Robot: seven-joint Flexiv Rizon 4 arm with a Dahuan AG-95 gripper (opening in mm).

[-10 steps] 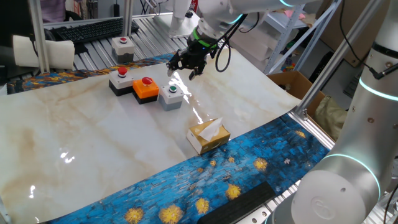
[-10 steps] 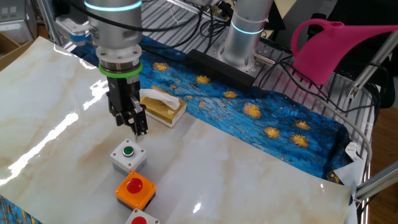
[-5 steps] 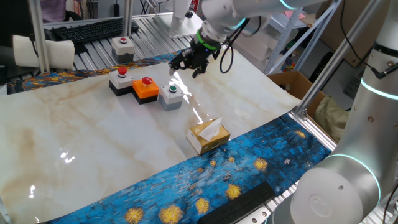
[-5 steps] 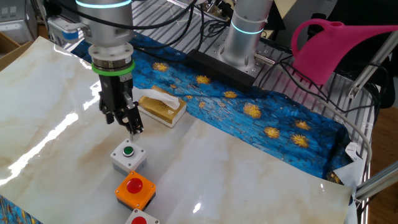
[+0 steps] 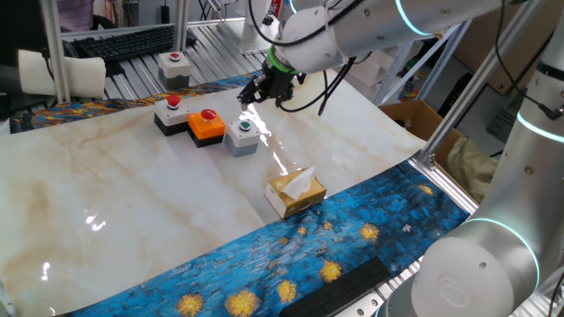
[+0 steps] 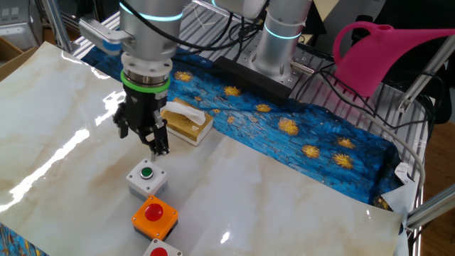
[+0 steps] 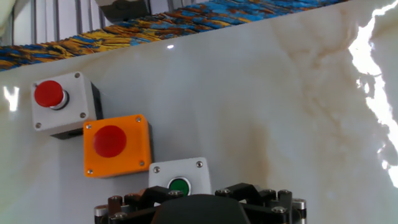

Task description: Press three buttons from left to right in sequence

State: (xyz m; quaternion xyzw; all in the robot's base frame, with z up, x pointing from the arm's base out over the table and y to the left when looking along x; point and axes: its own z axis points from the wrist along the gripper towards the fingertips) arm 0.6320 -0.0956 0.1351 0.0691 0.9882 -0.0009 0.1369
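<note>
The three buttons sit in a diagonal row on the marble-patterned table [image 5: 132, 194]. They are a black box with a white top and red button [image 5: 173, 111], an orange box with a red button [image 5: 207, 124] and a grey box with a green button [image 5: 241, 135]. In the hand view the white-topped box [image 7: 59, 102], the orange box [image 7: 117, 144] and the green-button box [image 7: 179, 180] run from upper left to the bottom edge. My gripper [image 5: 263, 93] hovers above and just behind the green-button box [image 6: 147, 178] without touching it. Its fingers [image 6: 160, 146] are spread open with nothing between them.
A tan tissue box [image 5: 295, 191] lies on the table towards the blue patterned cloth [image 5: 352, 238]. A separate pale grey box with a red button [image 5: 174, 66] stands behind the row. A keyboard [image 5: 123, 40] and metal rails lie beyond the table's far edge.
The gripper has drifted slightly sideways above the green-button box. The wrist has turned and the fingers have spread wider. The buttons and the tissue box have not moved.
</note>
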